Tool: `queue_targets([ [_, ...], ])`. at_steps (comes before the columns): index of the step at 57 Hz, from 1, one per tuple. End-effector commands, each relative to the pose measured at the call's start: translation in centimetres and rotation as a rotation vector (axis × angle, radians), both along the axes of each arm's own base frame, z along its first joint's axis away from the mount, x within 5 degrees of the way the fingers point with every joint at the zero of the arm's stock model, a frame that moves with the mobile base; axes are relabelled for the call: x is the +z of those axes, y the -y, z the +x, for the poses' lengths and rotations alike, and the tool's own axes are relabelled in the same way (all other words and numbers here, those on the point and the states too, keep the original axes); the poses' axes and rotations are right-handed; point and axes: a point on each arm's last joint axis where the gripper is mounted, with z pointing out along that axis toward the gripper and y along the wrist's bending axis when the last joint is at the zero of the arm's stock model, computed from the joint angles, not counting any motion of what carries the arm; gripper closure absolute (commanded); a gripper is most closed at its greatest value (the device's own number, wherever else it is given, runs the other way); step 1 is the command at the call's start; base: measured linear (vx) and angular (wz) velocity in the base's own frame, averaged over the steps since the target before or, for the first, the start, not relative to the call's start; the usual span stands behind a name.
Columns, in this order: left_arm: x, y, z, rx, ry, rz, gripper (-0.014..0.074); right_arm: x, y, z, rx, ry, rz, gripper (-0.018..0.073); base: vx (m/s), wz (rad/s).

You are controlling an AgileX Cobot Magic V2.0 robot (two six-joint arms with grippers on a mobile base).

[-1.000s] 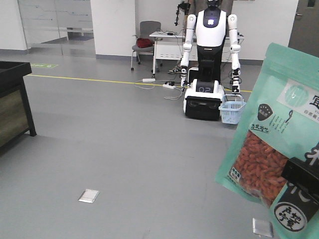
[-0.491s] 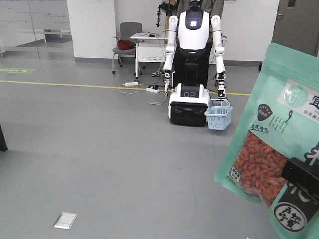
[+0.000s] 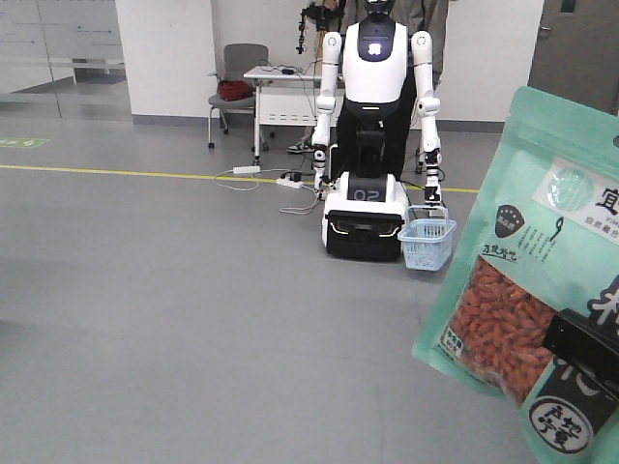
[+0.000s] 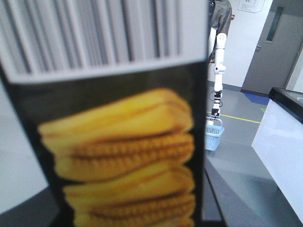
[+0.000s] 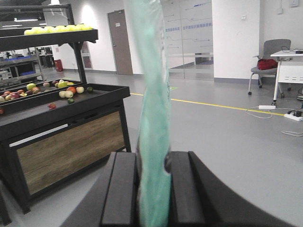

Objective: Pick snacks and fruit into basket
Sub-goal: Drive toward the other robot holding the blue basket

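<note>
The right gripper is closed flat on the pouch. Its two black, slab-like fingers press the pouch's lower edge from both sides. In the right wrist view the pouch stands upright and edge-on, a thin mint-green strip of glossy film.

In the front view the pouch fills the frame at 4 o'clock, tilted slightly. It shows a clear window of small red dried berries, a white label and round black marks with Chinese characters.

The left gripper's dark fingers show at the bottom of its view, closed on a pack. The black pack fills the left wrist view, blurred and very close. It is printed with stacked yellow ridged pieces under a white barcode band.

The basket is well apart from the pouch, across the smooth grey floor. It is pale blue lattice plastic with loop handles raised. It sits on the floor at 3 o'clock of the wheeled base of a white humanoid, just beside it.

At 9 o'clock in the right wrist view stands a black shelf with a wood-grain panel. Its tray carries round fruit in red, yellow, green and orange, too small to tell the kinds.
</note>
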Motion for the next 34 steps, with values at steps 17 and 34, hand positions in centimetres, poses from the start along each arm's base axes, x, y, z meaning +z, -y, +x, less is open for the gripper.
queue_targets([
  [17, 2.00, 0.18, -0.18, -0.024, 0.124, 0.004, 0.0594, 1.08, 0.30, -0.05, -0.032, 0.037, 0.008, 0.0568, 0.43, -0.15],
  [34, 1.99, 0.18, -0.17, -0.024, 0.123, 0.004, 0.0594, 1.08, 0.30, -0.05, -0.032, 0.037, 0.008, 0.0568, 0.44, -0.17],
])
